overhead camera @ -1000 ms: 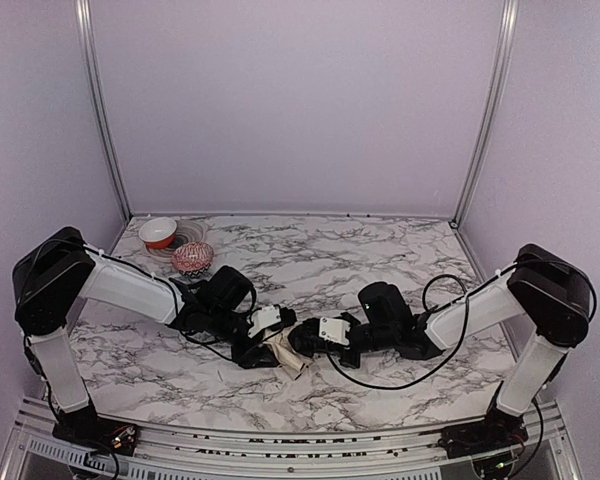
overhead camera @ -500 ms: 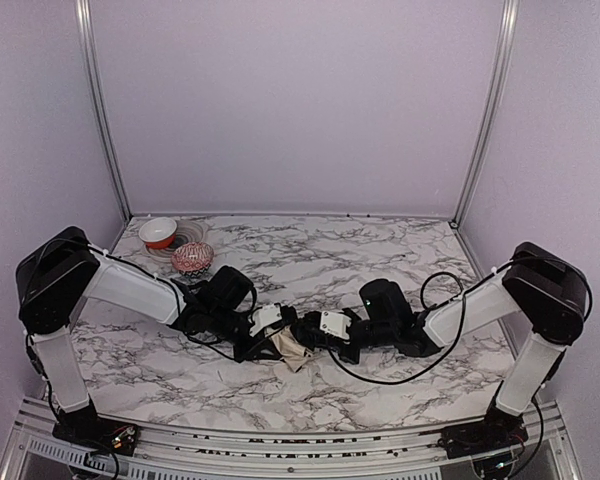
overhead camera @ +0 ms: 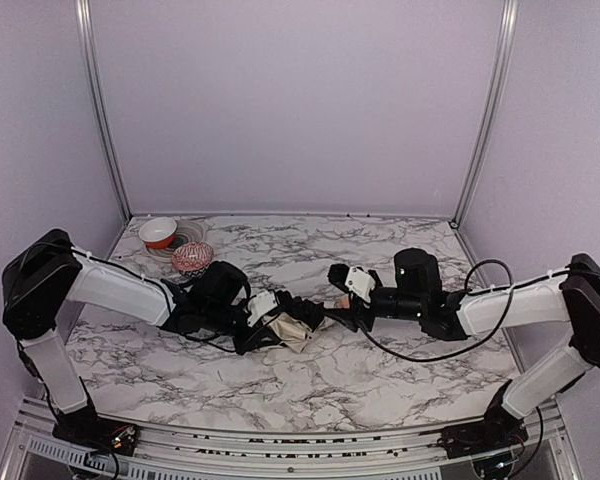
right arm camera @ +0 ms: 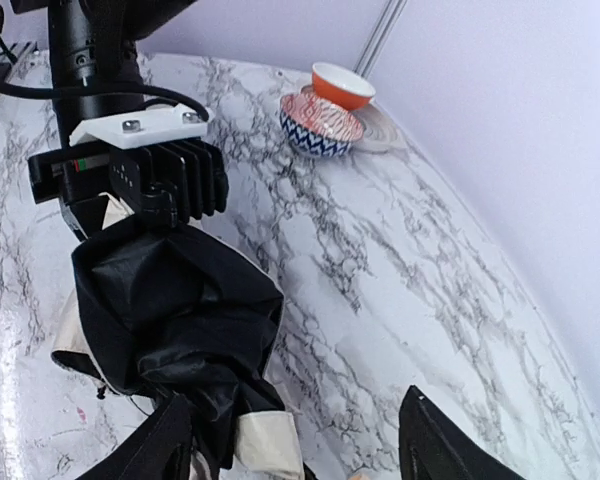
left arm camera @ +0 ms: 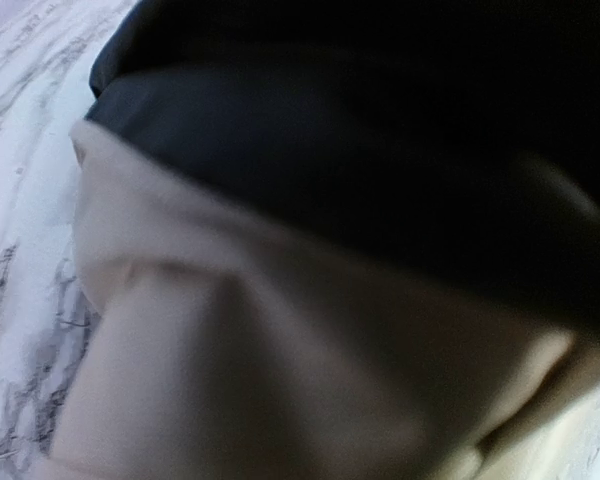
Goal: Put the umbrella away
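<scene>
Umbrella (overhead camera: 298,330) of cream and black fabric mid-frame, right gripper (overhead camera: 336,297) drawn back rightward, jaws now apart, left gripper (overhead camera: 265,322) buried in fabric, grip unclear.

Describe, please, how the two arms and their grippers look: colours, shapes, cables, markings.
The left arm and right arm have white shells between bulky black joints, each trailing a loose black cable. The left gripper and right gripper are black, each with a white plate; the left's housing is ribbed.
</scene>
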